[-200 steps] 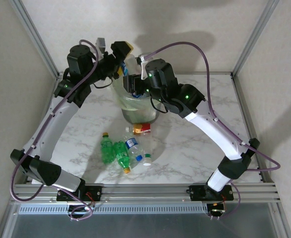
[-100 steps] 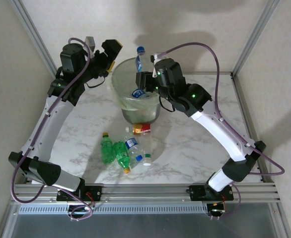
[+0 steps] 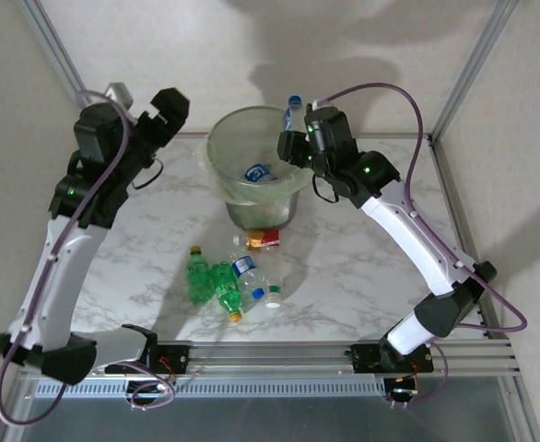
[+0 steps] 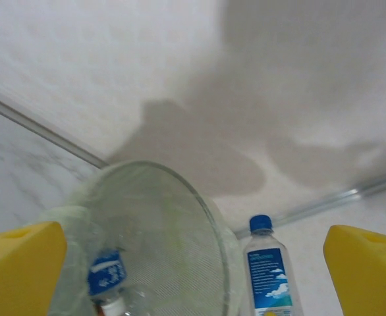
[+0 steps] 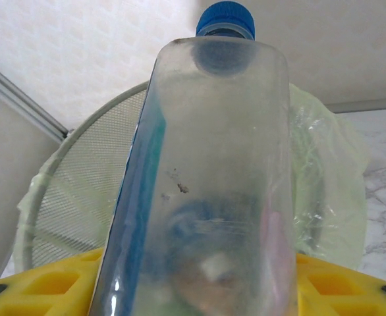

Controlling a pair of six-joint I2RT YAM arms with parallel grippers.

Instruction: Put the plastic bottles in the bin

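Over the right rim of the bin point(image 3: 256, 216), upper centre of the top view, a clear bottle point(image 3: 294, 109) with a blue cap stands nearly upright, clamped low on its body by the right gripper point(image 3: 292, 138). It looks to hang above the edge, not the middle, so letting go now could knock it off the rim or the green liner point(image 3: 222, 184) and drop it outside. At upper left, apart from the bin, the left gripper point(image 3: 170, 103) is spread wide and holds nothing. More bottles point(image 3: 228, 281) lie on the marble table point(image 3: 371, 267) below centre, with a red-labelled bottle point(image 3: 263, 239) against the bin's base.
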